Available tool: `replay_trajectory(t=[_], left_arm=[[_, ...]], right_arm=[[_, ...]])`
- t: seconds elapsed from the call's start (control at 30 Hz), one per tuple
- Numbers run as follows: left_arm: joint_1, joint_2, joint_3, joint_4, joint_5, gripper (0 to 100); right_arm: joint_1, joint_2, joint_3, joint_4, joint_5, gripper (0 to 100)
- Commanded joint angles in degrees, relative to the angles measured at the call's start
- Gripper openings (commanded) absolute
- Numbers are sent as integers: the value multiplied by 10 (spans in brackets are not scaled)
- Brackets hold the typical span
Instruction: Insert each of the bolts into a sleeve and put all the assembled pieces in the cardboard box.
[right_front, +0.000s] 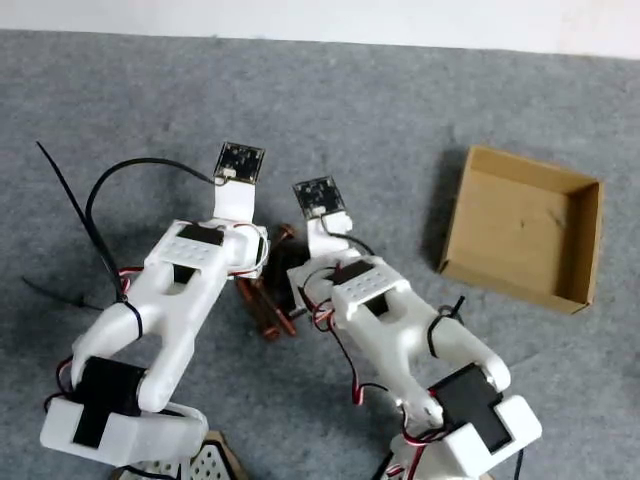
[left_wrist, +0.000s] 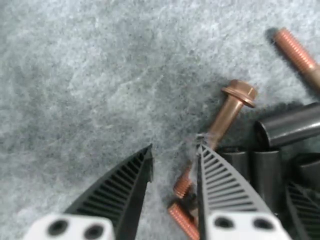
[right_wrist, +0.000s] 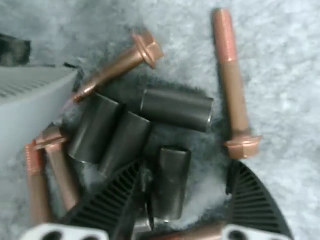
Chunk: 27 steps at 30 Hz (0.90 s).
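Observation:
Copper bolts and dark sleeves lie heaped on the grey mat between the two arms. My left gripper is open just above the mat, and one finger rests against a copper bolt. More sleeves lie just past that finger. My right gripper is open and straddles one dark sleeve, with a gap on one side. Three other sleeves lie side by side beyond it, with bolts around them. The cardboard box sits to the right with nothing in it.
The left arm's white body crowds one side of the pile. Black cables trail off to the left of the left arm. Bare grey mat lies between the pile and the box.

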Motion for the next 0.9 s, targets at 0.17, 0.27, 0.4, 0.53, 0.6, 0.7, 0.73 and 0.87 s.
replay_trajectory(t=[0.17, 0.27, 0.4, 0.53, 0.6, 0.7, 0.73, 0.87], left_arm=[[-4, -3, -24, -9, 5, 143], [-4, -3, -24, -9, 5, 143], [0, -3, -24, -9, 5, 143], [-3, -3, -24, -11, 5, 143], [-3, -3, -25, -11, 5, 143], [-1, -3, -25, -10, 5, 143], [0, -4, -25, -8, 5, 143], [7, -6, -24, -7, 4, 144]], right_arm=[[-5, 21, -7, 1, -5, 7], [-5, 21, -7, 1, -4, 5], [-5, 21, -7, 0, -5, 5], [-2, 21, -7, 0, -5, 8], [-2, 21, -7, 0, -4, 8], [-2, 21, -7, 0, -4, 8], [-2, 21, -7, 0, -4, 8], [-2, 21, -7, 0, -4, 8]])
